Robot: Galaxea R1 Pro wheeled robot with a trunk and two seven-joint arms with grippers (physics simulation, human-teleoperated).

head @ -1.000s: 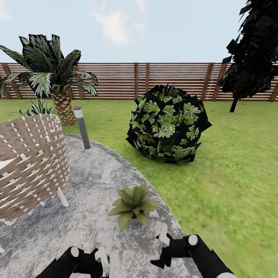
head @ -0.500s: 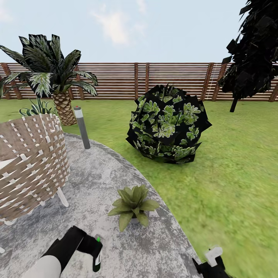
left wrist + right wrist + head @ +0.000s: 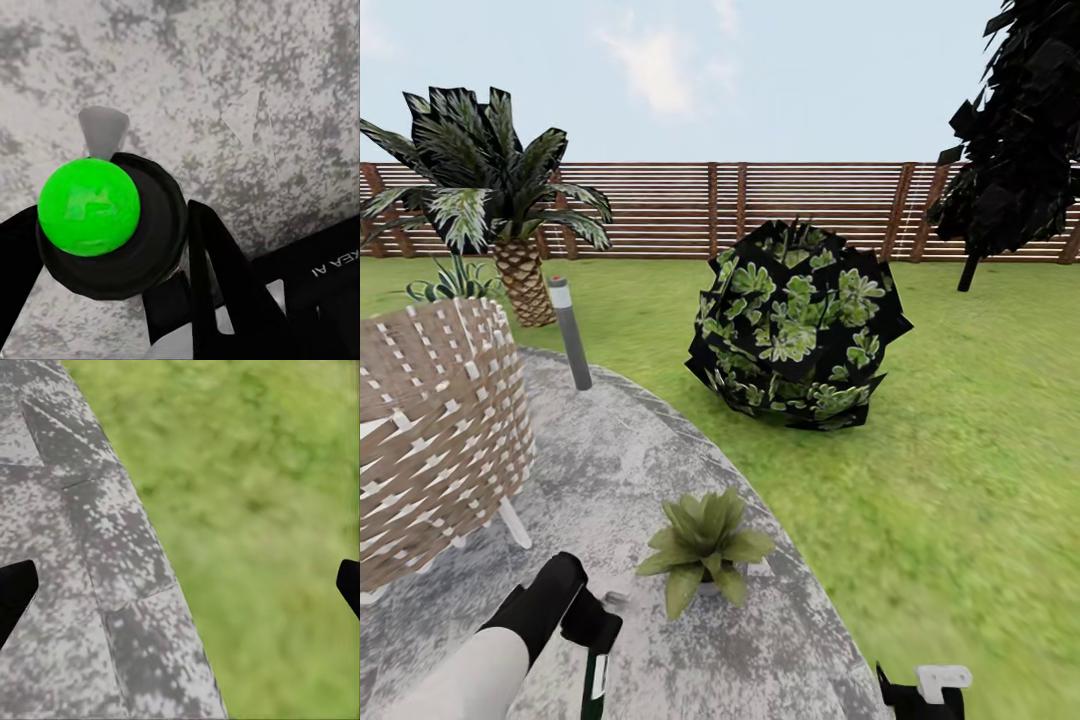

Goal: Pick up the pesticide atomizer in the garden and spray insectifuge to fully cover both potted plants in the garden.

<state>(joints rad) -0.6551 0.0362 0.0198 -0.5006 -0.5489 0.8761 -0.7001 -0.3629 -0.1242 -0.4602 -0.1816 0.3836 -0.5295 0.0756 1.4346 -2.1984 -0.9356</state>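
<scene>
Grey patio (image 3: 660, 470), potted plant (image 3: 703, 545) in pot; left pincer (image 3: 161, 277) clenched around atomizer (image 3: 105, 221).

Green-capped black pesticide atomizer (image 3: 101, 225), mottled-grey patio (image 3: 660, 470)

A round grey paved patio (image 3: 660, 480) curves through green lawn (image 3: 960, 450) under a pale blue sky with thin cloud. On the patio's left side stands a woven wicker chair (image 3: 430, 430), with a short grey post light (image 3: 570, 335) at the rim and a palm (image 3: 490, 190) beyond. Past the patio a round clipped bush (image 3: 795, 325) sits on the grass before a slatted wooden fence (image 3: 760, 210), a dark tree (image 3: 1020, 130) beside it.
</scene>
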